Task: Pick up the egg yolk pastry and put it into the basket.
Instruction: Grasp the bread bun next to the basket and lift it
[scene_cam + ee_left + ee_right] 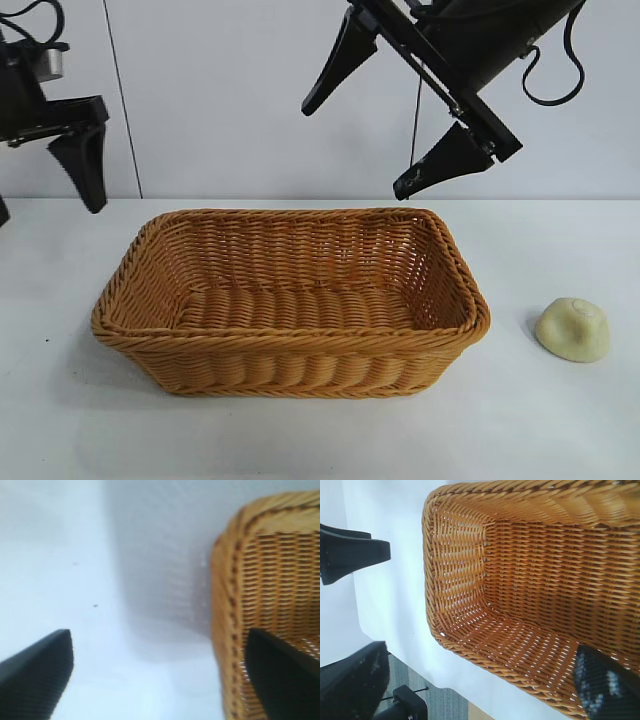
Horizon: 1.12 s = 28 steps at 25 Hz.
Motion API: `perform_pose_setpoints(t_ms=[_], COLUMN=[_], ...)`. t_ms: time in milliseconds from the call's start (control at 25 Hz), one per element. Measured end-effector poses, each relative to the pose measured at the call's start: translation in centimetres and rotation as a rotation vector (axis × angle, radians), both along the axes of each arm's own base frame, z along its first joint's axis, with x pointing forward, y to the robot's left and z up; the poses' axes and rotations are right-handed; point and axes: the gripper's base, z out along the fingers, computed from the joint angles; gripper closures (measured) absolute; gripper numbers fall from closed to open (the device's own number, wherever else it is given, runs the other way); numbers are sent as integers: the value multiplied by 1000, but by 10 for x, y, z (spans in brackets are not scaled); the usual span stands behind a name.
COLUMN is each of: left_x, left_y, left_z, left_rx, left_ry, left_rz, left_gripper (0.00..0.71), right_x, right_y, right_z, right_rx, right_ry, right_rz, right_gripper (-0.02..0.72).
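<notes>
The egg yolk pastry, a small pale cream dome, sits on the white table to the right of the basket. The golden wicker basket stands mid-table and holds nothing; it also shows in the left wrist view and the right wrist view. My right gripper hangs open and empty high above the basket's far right part, well away from the pastry. My left gripper is raised at the far left, beside the basket's left end, open and empty. The pastry is out of both wrist views.
The white table surrounds the basket, with bare surface at the front and both sides. A pale wall stands behind. In the right wrist view the table's near edge and a black clamp show, and the left gripper's finger farther off.
</notes>
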Motion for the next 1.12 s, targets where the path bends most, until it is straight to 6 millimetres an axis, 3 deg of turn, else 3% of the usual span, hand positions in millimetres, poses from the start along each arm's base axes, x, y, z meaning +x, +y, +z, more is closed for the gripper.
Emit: perform_pose_setpoints(t_ms=[200, 520, 640, 840, 1120], left_x=[-2, -9, -21, -59, -145], left_y=[22, 23, 23, 23, 23], left_z=[-1, 1, 11, 40, 92], left_rx=[38, 47, 47, 49, 49], left_ry=[33, 85, 74, 34, -116], left_rz=[30, 23, 22, 22, 15], left_gripper=[25, 25, 25, 25, 25], right_x=[0, 0, 0, 0, 0], right_y=[0, 0, 0, 0, 0], right_z=[0, 0, 0, 0, 0], right_rx=[0, 0, 0, 0, 0], right_ry=[0, 0, 0, 0, 0], right_rz=[0, 0, 0, 0, 0], right_gripper=[10, 10, 10, 10, 10])
